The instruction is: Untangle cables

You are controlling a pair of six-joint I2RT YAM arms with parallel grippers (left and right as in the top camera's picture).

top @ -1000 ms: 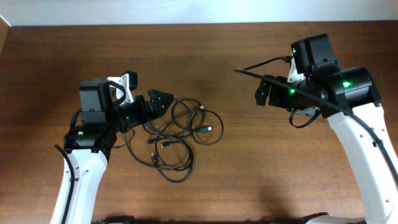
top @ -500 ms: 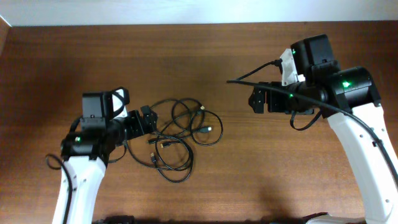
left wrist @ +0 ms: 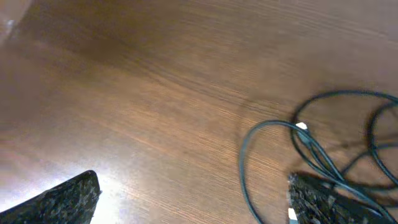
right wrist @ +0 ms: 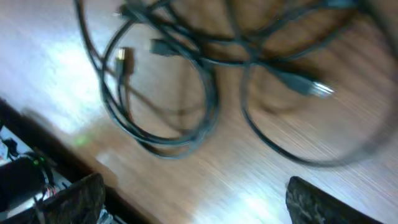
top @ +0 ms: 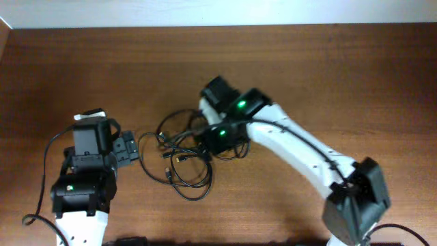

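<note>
The cables [top: 183, 158] are thin black cords with small plug ends, lying as one loose tangle of loops on the wooden table, left of centre. My left gripper [top: 130, 149] is open just left of the tangle. In the left wrist view [left wrist: 193, 202] its jaws stand wide apart, with a cable loop [left wrist: 273, 155] running to the right finger. My right gripper [top: 217, 135] hangs over the tangle's right part. In the right wrist view [right wrist: 199, 202] it is open and empty, with the cable loops [right wrist: 186, 81] beyond it.
The wooden table [top: 328, 75] stretches to a pale wall edge at the back. The right arm [top: 300, 154] lies diagonally across the table from the lower right. A dark table edge with robot parts [right wrist: 25, 168] shows in the right wrist view.
The right arm has swung from the far right to over the tangle. The left gripper has drawn back to the left, off the cables.
</note>
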